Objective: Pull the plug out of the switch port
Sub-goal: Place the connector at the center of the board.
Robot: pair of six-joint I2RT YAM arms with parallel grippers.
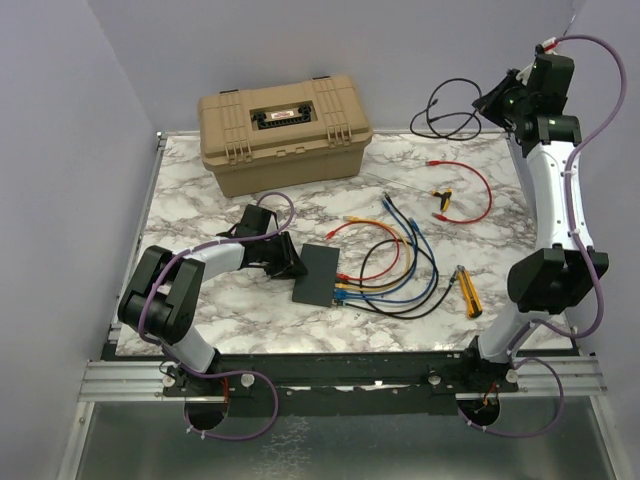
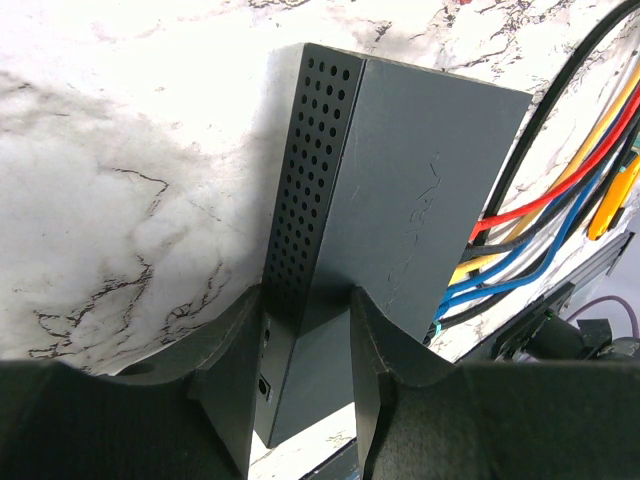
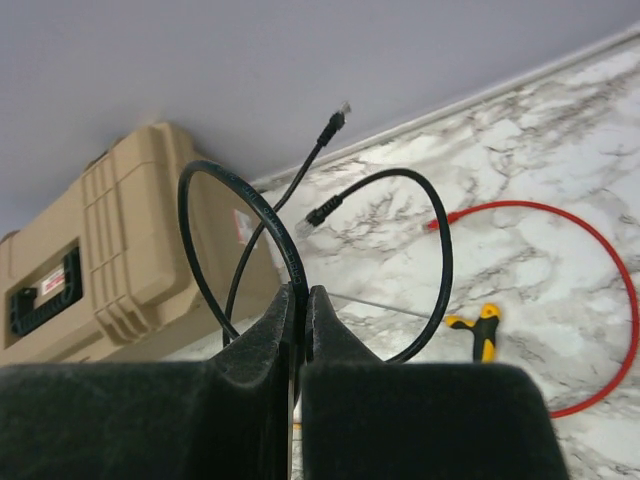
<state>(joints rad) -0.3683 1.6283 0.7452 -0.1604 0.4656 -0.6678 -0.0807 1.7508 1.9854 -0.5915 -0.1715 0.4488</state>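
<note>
The switch is a thin matte-black box lying on the marble table. Red, yellow, blue and black cables run into its right long edge. My left gripper is shut on the switch's left side. In the left wrist view the fingers straddle the switch at the side away from the plugged cables. My right gripper is raised at the back right, shut on a loose black cable. In the right wrist view this cable loops up from the gripper, both its plugs hanging free.
A tan toolbox stands at the back left. A loose red cable and a yellow-and-black tool lie at the back right. A yellow utility knife lies right of the cable bundle.
</note>
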